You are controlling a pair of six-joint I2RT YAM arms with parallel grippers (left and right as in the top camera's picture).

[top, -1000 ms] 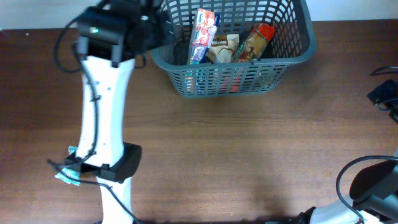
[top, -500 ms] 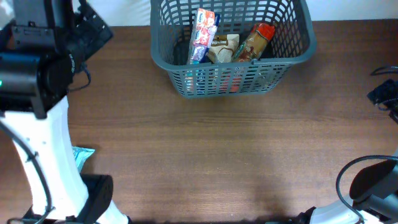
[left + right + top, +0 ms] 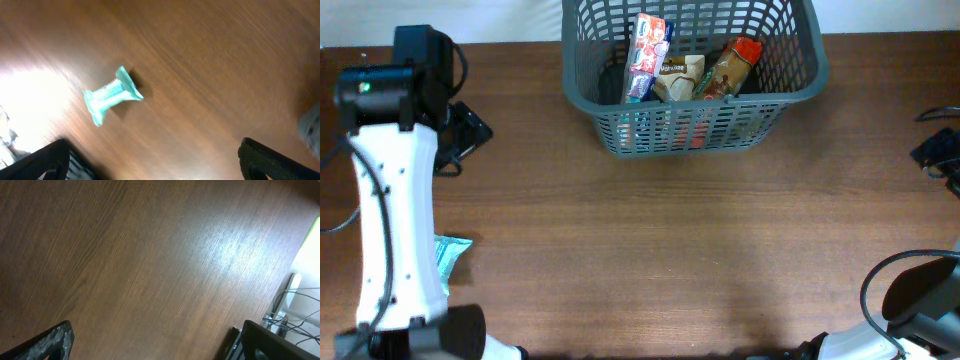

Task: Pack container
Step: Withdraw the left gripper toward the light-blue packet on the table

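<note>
Right claw (image 3: pixel 155 337): fingers spread wide with nothing between them, over a brown wooden table (image 3: pixel 670 250). Its wrist view shows the table edge at upper right, with thin cables (image 3: pixel 292 305) hanging just past it. Overhead shows only that arm's dark base link at near right and part of its dark claw at the right edge. This claw is well to the right of the basket, a little nearer than its front wall.

Left claw (image 3: pixel 153 150): also wide apart, holding nothing. A small teal crimped-end plastic packet (image 3: pixel 112 95) lies flat on the wood ahead of the gap, off-centre and touching neither finger. In the overhead view the packet sits near left, partly hidden under the white left arm (image 3: pixel 395 220). There is a blurred grey patch at the left wrist view's right edge; can't tell what it is.

Large dark grey plastic lattice basket (image 3: pixel 760 125): far centre of the table, at the back edge, with its rear cut off by the frame. The left claw head is to its left, well apart, roughly level with the basket's front wall.

Leaning inside the basket:
- a red-white-blue tube (image 3: pixel 645 55)
- a pale crumpled packet (image 3: pixel 675 78)
- a brown pouch with a red top (image 3: pixel 730 65)

Room: a wide stretch of bare wood runs from the basket's front wall to the near edge and across the right half. The right claw and its black cabling (image 3: pixel 940 145) intrude only at the far right edge.
</note>
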